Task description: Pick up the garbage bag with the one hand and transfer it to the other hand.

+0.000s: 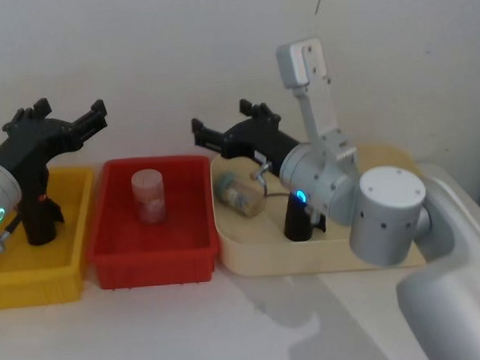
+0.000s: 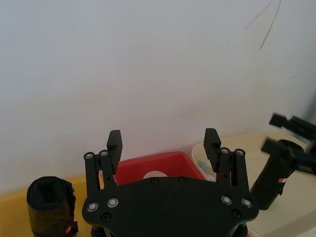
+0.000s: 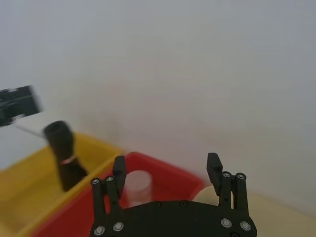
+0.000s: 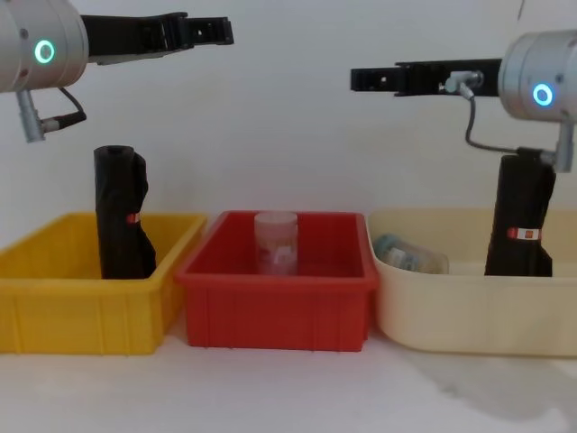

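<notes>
The garbage bag (image 1: 40,214) (image 4: 120,225) is a tall black roll standing upright in the yellow bin (image 1: 37,284); a thin red-and-white band circles its middle (image 3: 64,155). My left gripper (image 1: 70,110) (image 2: 163,140), on the green-lit arm, hovers open and empty well above the bag, pointing toward the back wall (image 4: 209,32). Over the cream tray (image 1: 307,258), my right gripper (image 1: 224,119) (image 3: 166,165) (image 4: 365,79), on the blue-lit arm, is also held high, open and empty. Neither gripper touches the bag.
A second black roll (image 1: 297,219) (image 4: 521,221) stands in the cream tray beside a jar lying on its side (image 1: 241,194). Between the two trays, the red bin (image 1: 152,263) holds an upright clear jar (image 1: 149,196). A white wall stands close behind.
</notes>
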Robot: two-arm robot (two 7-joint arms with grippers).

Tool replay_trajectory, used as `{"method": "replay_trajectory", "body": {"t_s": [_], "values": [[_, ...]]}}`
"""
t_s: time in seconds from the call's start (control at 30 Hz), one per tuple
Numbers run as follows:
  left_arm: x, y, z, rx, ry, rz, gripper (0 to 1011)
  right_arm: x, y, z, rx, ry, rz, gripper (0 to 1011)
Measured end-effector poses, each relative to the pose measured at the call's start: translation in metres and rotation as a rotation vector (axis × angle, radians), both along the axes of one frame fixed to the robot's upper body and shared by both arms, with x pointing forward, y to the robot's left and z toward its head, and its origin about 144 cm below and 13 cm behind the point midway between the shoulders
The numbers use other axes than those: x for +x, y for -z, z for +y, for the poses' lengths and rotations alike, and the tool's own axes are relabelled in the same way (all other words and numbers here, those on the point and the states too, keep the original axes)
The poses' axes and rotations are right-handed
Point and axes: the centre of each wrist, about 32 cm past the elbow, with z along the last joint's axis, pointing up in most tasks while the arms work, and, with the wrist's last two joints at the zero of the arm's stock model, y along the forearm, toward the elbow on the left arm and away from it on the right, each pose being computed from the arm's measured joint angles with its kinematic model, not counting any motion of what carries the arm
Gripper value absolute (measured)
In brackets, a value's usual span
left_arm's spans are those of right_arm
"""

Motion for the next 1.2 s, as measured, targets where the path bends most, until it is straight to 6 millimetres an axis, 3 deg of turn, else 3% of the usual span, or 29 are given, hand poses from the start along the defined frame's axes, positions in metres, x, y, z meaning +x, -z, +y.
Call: {"method": "replay_trajectory", "body": {"t_s": [0.2,0.5,1.2], "values": [[0.0,0.0,0.0,0.0,0.0,0.0,1001,-0.025,0.013,0.011,0.034,-0.046,0.007,1002],[0.0,0.0,0.0,0.0,0.0,0.0,1001,-0.046,0.022,0.02,0.065,-0.084,0.012,1001],[0.0,0.0,0.0,0.0,0.0,0.0,1001,-0.062,0.028,0.026,0.091,-0.11,0.018,1001]]}}
